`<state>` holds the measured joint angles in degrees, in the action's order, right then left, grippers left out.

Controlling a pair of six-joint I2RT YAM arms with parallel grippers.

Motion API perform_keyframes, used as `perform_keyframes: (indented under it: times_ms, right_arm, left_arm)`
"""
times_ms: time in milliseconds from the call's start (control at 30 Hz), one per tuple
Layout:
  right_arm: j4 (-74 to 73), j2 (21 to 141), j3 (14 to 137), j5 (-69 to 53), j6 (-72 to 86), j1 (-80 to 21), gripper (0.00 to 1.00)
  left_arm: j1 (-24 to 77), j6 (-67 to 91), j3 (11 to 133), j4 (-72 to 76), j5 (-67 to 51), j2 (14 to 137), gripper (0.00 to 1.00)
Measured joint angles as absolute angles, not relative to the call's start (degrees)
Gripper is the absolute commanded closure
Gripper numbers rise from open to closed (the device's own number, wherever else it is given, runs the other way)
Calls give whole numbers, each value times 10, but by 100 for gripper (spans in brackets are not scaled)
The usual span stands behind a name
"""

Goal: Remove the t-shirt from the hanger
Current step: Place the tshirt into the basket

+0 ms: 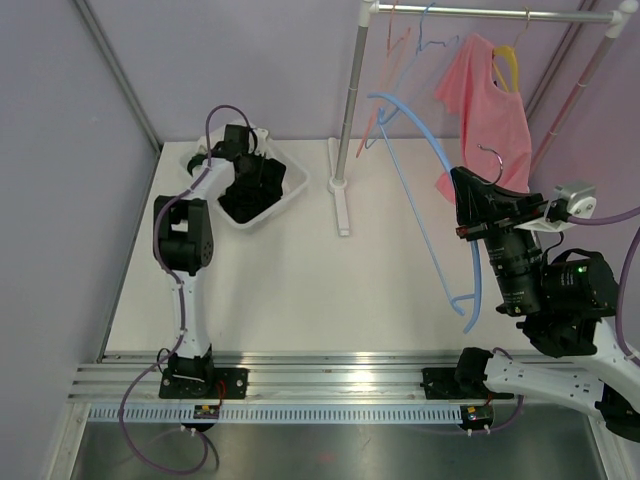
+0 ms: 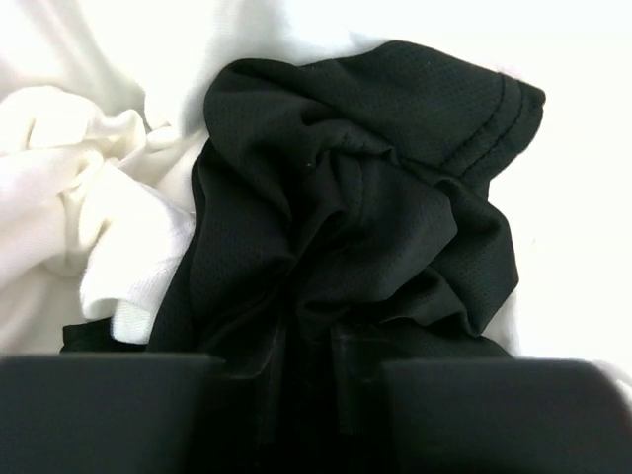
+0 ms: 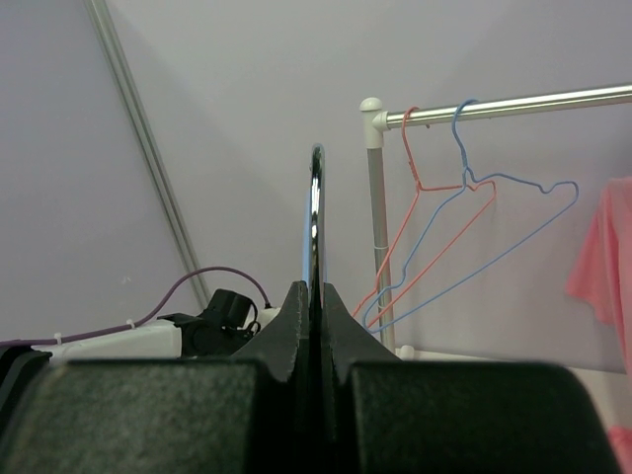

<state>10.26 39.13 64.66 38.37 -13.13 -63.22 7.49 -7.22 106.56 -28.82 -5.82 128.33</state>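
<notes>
The right gripper [image 3: 316,296] clamps the hanger hook [image 3: 315,207]. The left gripper [image 2: 301,380] may or may not hold the t-shirt [image 2: 375,197]; it should open wide before rising

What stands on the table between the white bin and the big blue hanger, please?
The rack's upright pole and its white foot stand between the bin and the blue hanger, as the top view shows.

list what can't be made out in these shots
Left wrist view: left gripper blends into the black shirt; grip unclear.
Right wrist view: right gripper hides the blue hanger below its hook.
Right wrist view: pink shirt cut off by the right edge.
</notes>
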Motion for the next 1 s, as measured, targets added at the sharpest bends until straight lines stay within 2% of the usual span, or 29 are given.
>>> perform_keyframes:
  times_ms: [67, 100, 200, 400, 533, 767, 1000]
  right_arm:
    - [103, 390, 646, 384, -131, -632, 100]
    - [103, 390, 646, 384, -131, -632, 100]
    - [103, 389, 646, 385, -131, -632, 100]
    - [103, 383, 644, 385, -132, -632, 100]
    - [104, 383, 644, 386, -135, -632, 100]
    - [110, 386, 643, 401, -137, -632, 100]
    - [135, 397, 643, 438, -134, -632, 100]
  left_arm:
    - [75, -74, 1057, -283, -59, 1277, 62]
    - [75, -72, 1049, -281, -59, 1270, 51]
    - [75, -67, 1006, -267, -61, 1237, 30]
    - [73, -62, 918, -260, -61, 1148, 25]
    - [71, -63, 892, -258, -62, 1089, 15]
    - [71, -60, 869, -233, -63, 985, 11]
    - [87, -42, 720, -160, -72, 832, 8]
